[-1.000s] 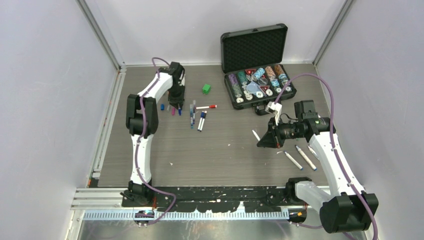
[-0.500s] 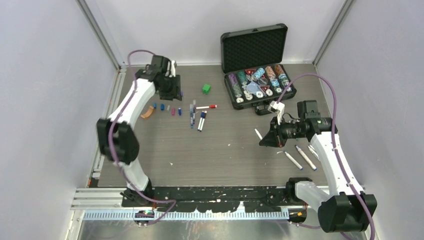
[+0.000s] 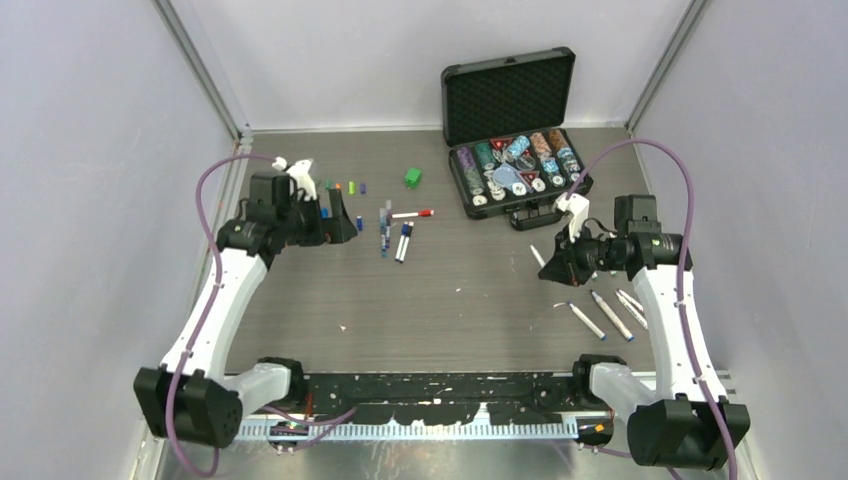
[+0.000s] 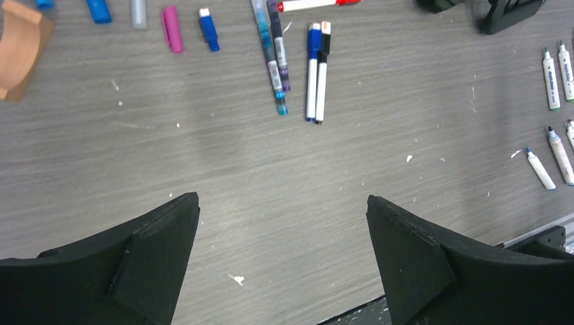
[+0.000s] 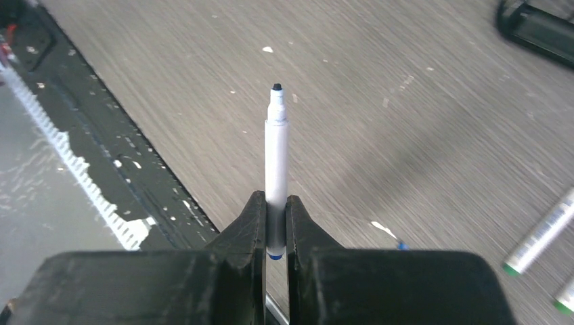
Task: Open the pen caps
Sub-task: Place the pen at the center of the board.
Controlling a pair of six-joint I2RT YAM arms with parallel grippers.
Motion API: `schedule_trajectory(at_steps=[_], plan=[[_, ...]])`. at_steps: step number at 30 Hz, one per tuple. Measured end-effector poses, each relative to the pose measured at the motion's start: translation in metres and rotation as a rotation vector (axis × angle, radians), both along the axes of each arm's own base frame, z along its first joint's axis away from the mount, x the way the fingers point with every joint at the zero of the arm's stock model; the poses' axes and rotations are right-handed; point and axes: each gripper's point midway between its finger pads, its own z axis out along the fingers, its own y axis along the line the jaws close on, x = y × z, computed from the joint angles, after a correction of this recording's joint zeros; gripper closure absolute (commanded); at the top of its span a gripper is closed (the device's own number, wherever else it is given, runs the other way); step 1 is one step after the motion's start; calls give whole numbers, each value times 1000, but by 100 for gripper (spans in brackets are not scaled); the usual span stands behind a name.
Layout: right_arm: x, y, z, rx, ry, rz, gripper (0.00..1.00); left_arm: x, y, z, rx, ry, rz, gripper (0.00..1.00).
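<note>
Several loose pen caps [image 4: 172, 28] in blue, grey and magenta lie in a row on the table, and more caps [image 3: 351, 187] sit further back. A cluster of pens [image 3: 393, 232] lies mid-table, also in the left wrist view [image 4: 316, 71]. My left gripper [image 3: 334, 226] hovers just left of them, open wide and empty [image 4: 281, 200]. My right gripper [image 3: 560, 270] is shut on an uncapped white pen [image 5: 276, 149], its dark tip pointing away from the fingers. Other uncapped pens [image 3: 600, 315] lie on the table below that gripper.
An open black case [image 3: 515, 175] of poker chips stands at the back right. A small green cube [image 3: 412, 177] sits behind the pen cluster. A red-capped pen [image 3: 412, 213] lies crosswise. An orange curved piece [image 4: 20, 47] rests left of the caps.
My left gripper has opened wide, and the arm has swung out left and pulled back from the caps. My right gripper has shifted slightly right, still holding the pen.
</note>
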Motion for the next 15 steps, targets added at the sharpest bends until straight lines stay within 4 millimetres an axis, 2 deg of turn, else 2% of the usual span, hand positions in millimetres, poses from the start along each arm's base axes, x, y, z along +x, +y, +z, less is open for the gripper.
schedule_trajectory(at_steps=[4, 8, 15], plan=[[6, -23, 2, -94, -23, -51, 100, -18, 6, -1, 5, -33, 4, 3], [13, -55, 1, -191, -21, -113, 100, -31, 12, -1, 28, -70, 1, 3], [12, -112, -19, -379, 40, -143, 100, -40, 22, -10, 72, -89, 16, 3]])
